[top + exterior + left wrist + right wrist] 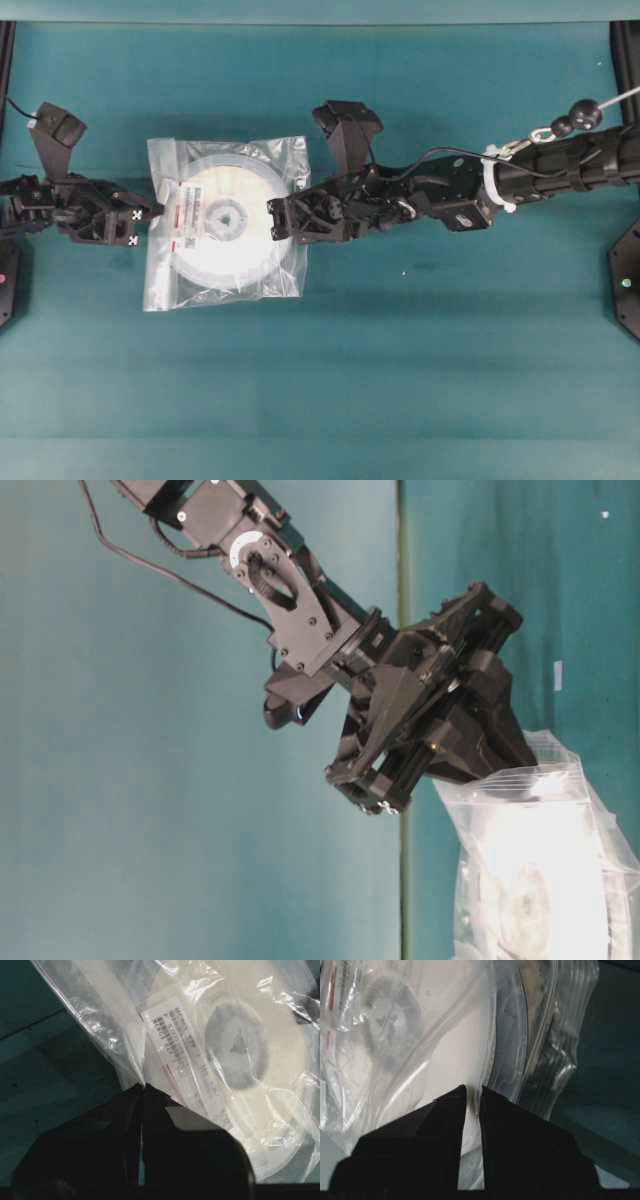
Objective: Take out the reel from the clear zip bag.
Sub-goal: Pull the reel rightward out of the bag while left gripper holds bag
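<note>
With reel (225, 215) inside clear zip bag (165, 285): L gripper (143, 1091) clamped on bag's edge, R gripper (473, 1096) pinching reel rim.

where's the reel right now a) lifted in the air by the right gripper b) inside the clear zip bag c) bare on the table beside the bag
b: the reel lies flat inside the clear zip bag, whose plastic covers its label and hub in both wrist views.
</note>
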{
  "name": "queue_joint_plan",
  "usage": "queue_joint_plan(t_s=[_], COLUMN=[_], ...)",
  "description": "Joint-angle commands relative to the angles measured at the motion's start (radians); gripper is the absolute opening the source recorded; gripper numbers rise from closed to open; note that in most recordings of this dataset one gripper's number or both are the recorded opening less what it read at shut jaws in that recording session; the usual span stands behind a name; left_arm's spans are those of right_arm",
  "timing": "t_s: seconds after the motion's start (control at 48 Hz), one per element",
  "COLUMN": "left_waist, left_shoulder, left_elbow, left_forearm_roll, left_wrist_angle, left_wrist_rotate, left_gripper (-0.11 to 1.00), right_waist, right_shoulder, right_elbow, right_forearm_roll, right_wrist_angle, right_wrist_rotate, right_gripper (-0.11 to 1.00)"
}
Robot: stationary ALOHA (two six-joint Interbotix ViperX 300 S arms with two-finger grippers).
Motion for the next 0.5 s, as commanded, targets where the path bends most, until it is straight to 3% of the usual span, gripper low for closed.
queue_joint_plan(t_s=[0.0,0.479], left_waist=[-0.003,-0.002], left_shoulder=[-0.005,-0.005], left_elbow=[-0.012,-0.014], left_forearm_roll=[0.003,0.003], left_wrist_angle=[-0.008,-0.008], left_wrist_rotate=[0.003,0.003], left_gripper=[-0.04,-0.04], right_waist=[0.009,0.008], right_shoulder=[-0.028,-0.114], right_elbow=[0.009,0.155], right_forearm_roll=[0.002,0.008], right_wrist_angle=[-0.005,-0.04], right_wrist_rotate=[0.008,0.018], right_gripper=[0.12,0.12])
